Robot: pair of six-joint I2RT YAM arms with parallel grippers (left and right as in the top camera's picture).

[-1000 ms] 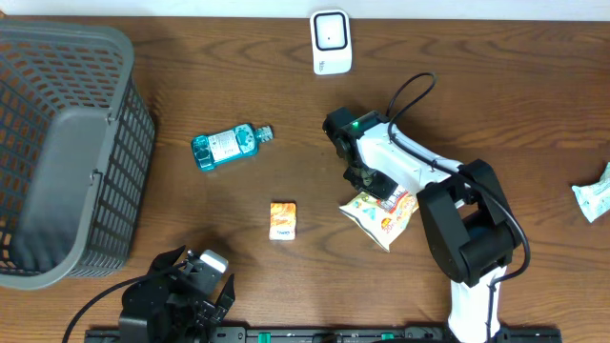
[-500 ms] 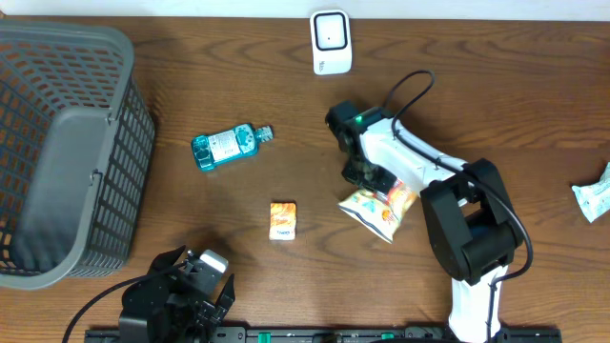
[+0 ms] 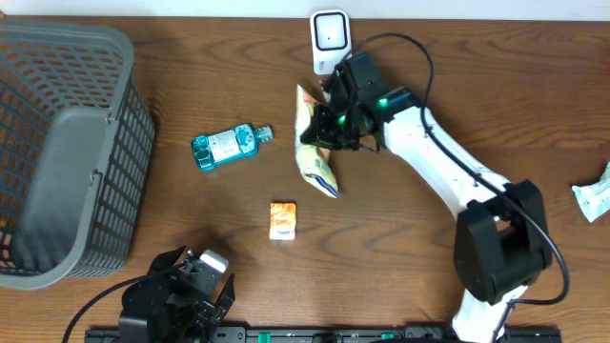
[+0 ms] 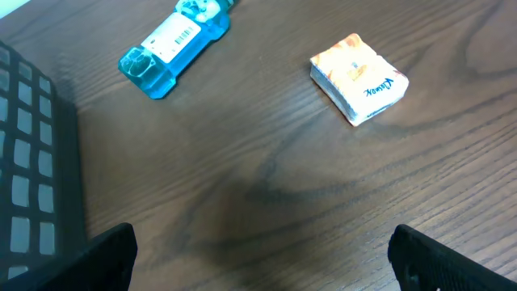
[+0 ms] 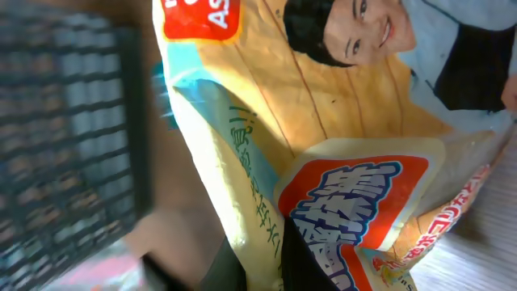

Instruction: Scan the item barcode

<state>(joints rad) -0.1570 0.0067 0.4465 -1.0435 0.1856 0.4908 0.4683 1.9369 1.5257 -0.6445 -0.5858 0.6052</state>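
Snack bag (image 3: 315, 143) hangs from the right claw (image 3: 335, 129), which is clamped on its edge, just in front of the white barcode scanner (image 3: 331, 38) at the far side of the bench (image 3: 534, 86). My worry is that the limp, crinkled packet could fold over its barcode or face it away, so nothing reads. A pinch that thin might also let it slide out. The right arm reaches long and diagonal from its near-edge base, wrist turned left. The left claw (image 4: 260, 242) sits low at the near edge, jaws wide apart, empty.
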